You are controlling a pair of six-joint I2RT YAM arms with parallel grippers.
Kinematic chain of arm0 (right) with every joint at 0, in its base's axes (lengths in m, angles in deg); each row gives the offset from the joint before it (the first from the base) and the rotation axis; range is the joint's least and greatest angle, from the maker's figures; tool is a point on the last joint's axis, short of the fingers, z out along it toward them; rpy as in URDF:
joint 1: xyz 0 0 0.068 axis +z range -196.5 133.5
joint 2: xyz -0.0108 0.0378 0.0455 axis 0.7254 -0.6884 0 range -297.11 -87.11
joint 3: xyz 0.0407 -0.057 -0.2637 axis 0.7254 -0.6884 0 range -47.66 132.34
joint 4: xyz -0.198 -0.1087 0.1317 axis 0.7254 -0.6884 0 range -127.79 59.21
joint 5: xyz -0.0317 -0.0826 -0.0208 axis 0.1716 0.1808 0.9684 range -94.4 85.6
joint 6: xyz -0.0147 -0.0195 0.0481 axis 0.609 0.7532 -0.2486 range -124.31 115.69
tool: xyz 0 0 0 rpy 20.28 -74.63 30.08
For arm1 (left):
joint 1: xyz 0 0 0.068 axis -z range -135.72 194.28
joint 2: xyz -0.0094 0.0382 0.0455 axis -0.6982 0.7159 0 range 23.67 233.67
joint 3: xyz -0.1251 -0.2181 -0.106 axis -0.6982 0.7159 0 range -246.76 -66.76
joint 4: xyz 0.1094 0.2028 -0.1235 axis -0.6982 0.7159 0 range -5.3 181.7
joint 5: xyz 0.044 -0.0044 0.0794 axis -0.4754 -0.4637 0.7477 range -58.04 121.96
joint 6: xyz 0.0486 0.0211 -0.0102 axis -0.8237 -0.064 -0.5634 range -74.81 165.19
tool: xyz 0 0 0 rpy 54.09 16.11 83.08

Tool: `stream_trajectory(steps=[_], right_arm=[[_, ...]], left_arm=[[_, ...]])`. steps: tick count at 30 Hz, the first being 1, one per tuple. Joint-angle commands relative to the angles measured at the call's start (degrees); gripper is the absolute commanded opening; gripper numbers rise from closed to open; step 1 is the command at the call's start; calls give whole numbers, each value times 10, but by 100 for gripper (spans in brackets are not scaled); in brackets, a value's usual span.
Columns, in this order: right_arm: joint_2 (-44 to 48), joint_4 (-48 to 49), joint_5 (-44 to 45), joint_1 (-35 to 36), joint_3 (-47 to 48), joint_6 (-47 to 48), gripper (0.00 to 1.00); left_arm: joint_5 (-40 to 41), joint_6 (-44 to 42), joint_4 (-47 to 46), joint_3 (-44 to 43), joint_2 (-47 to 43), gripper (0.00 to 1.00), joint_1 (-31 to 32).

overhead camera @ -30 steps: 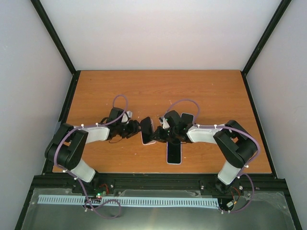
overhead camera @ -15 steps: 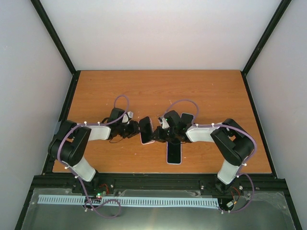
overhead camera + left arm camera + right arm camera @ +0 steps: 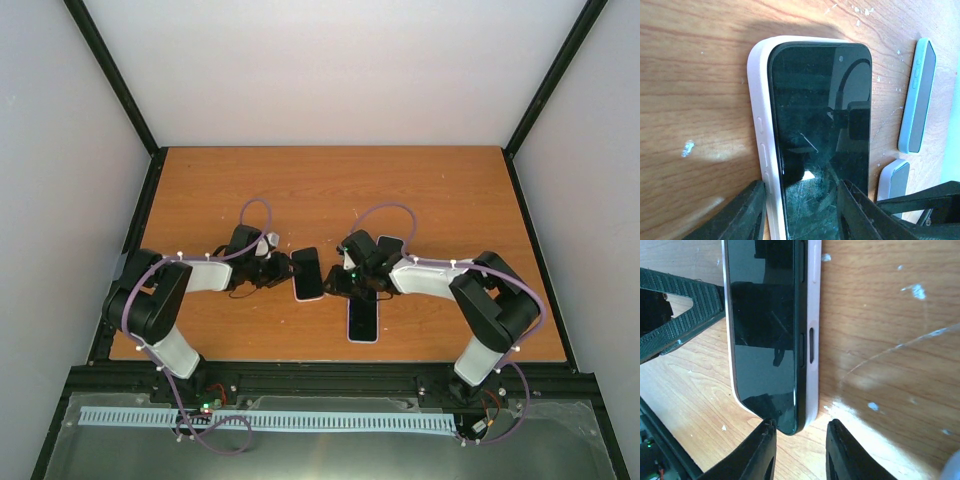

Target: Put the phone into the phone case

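Observation:
A black phone lies screen up in a pale case on the table between my two grippers. My left gripper is open at the phone's left end. In the left wrist view one finger stands beside the case's edge and the other reaches over the screen. My right gripper is open at the other end. In the right wrist view the phone's corner lies between the parted fingers without touching them. There the phone's black side stands above the case rim.
A second phone in a white case lies near the front, below the right gripper. A third dark phone lies behind the right wrist. The left wrist view shows a light blue device and a white one to the right.
The phone, askew in the case between both grippers earlier, now lies straighter in it. The right gripper has drawn back slightly to the right.

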Motion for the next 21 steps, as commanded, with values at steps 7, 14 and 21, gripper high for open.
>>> stream_trajectory(steps=[7, 14, 21], right_arm=[[18, -67, 85, 1, 57, 55, 28], [-39, -42, 82, -2, 96, 65, 40], [-86, 25, 47, -6, 93, 50, 49]], left_arm=[[23, -25, 16, -25, 9, 40, -1], [43, -10, 18, -11, -17, 49, -2], [39, -6, 5, 7, -15, 45, -2]])
